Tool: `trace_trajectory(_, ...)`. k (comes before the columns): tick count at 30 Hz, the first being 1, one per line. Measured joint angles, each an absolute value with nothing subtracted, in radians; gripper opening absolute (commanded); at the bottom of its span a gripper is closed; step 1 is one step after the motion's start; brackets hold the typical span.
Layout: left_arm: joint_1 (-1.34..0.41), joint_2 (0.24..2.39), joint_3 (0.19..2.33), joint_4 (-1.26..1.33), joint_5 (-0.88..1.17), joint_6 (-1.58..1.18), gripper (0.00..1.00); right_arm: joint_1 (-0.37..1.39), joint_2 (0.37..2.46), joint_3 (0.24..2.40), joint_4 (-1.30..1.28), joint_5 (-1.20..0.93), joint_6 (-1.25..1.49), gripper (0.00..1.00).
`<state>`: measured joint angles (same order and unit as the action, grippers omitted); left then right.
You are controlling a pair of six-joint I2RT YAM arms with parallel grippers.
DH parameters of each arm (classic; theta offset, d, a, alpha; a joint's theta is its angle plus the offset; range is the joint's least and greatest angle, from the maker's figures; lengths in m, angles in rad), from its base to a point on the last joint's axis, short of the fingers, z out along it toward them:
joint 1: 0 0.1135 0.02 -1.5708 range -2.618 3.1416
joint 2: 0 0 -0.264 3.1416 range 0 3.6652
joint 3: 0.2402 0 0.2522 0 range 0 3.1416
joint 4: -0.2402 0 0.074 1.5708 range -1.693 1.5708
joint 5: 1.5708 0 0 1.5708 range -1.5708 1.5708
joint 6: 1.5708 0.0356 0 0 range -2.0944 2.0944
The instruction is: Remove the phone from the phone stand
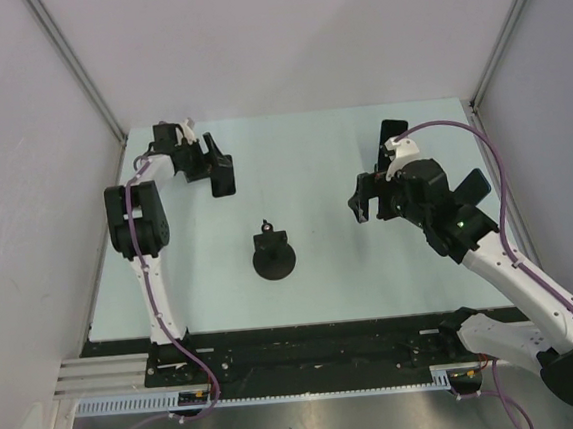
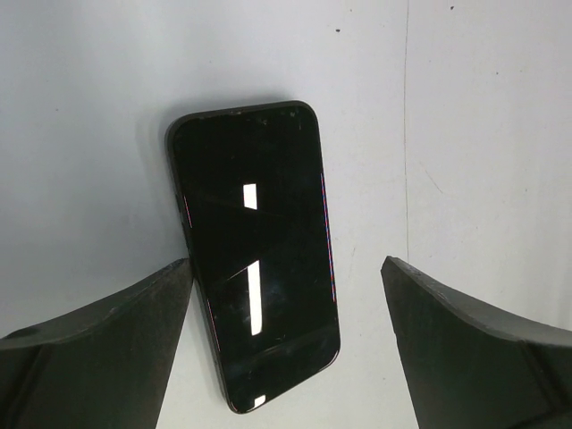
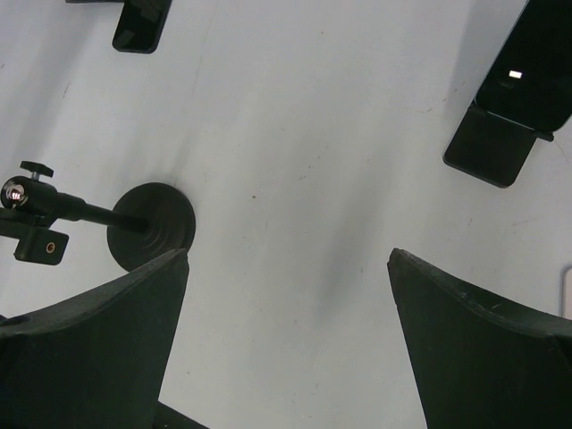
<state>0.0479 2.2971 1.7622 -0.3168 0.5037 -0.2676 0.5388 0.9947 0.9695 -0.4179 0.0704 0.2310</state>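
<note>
The slim black glass-faced phone (image 2: 255,268) lies flat on the pale bench (image 1: 341,149) at its far left, off the black round-based stand (image 1: 272,256), with the left hand (image 2: 286,264) spread apart above it and the right hand (image 3: 288,255) likewise spread.

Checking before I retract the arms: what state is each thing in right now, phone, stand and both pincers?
phone: lying flat on the table, screen dark, off the stand.
phone stand: upright, empty.
left pincer: open, jaws either side of the phone.
right pincer: open, holding nothing.
</note>
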Motion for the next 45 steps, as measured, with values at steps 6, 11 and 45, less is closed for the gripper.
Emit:
trace_trajectory(6, 0.046, 2.304, 1.774, -0.316, 0.508, -0.28, 0.94, 0.539, 0.995, 0.969, -0.417, 0.07, 0.231, 1.0)
trace_trajectory(11, 0.046, 2.304, 1.774, -0.316, 0.508, -0.281, 0.96, 0.539, 0.994, 0.969, -0.414, 0.07, 0.231, 1.0)
trace_trajectory(45, -0.703, 0.945, 0.926, -0.489, -0.203, -0.426, 0.82, 0.566, 1.019, 0.957, -0.346, 0.047, 0.152, 0.98)
